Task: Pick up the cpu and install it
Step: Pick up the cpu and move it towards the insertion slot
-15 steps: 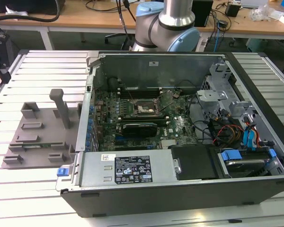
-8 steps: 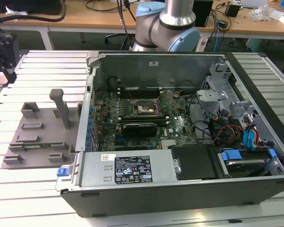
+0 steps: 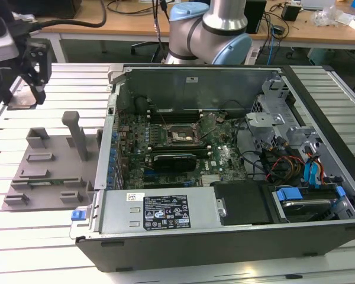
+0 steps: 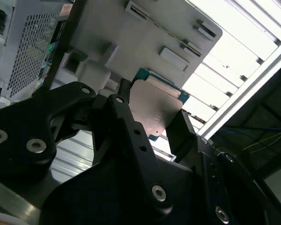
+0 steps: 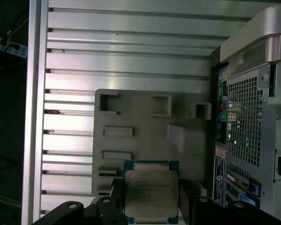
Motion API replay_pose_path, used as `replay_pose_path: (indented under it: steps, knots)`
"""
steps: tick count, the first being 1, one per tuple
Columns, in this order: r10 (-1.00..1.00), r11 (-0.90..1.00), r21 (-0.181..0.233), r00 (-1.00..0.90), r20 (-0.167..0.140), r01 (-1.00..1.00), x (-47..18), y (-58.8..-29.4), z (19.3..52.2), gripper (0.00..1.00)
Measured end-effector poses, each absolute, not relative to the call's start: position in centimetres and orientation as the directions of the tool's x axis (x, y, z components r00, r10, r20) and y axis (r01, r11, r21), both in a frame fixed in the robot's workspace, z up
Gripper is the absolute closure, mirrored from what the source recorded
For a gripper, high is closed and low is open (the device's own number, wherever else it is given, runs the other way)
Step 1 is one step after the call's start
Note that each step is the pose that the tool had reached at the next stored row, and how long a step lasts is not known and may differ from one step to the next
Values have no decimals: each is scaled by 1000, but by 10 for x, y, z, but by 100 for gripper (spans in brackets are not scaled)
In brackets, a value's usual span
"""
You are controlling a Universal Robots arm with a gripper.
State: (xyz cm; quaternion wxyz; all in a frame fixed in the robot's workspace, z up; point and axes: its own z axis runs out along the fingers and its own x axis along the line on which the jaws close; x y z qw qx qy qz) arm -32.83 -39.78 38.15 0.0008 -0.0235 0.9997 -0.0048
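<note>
You are holding the gripper point(image 4: 152, 104) over the slatted worktop point(image 3: 41, 236), beside the open computer case point(image 3: 225, 251). Its jaws are closing narrowly on opposite edges of the cpu point(image 5: 151, 196), which is hanging above the grey fixture tray point(image 5: 140, 117). The silver lid is facing both wrist cameras. I cannot make out its print. The chip is near-square, with no clear long axis.

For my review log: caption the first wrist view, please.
Gripper holds the cpu, with the grey tray and computer case beyond.
</note>
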Motion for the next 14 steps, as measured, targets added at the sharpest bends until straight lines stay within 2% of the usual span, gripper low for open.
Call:
replay_pose_path:
  steps: [14]
  knots:
    - [-47,999,-9,-999,3,-47,-250,-398,381,45]
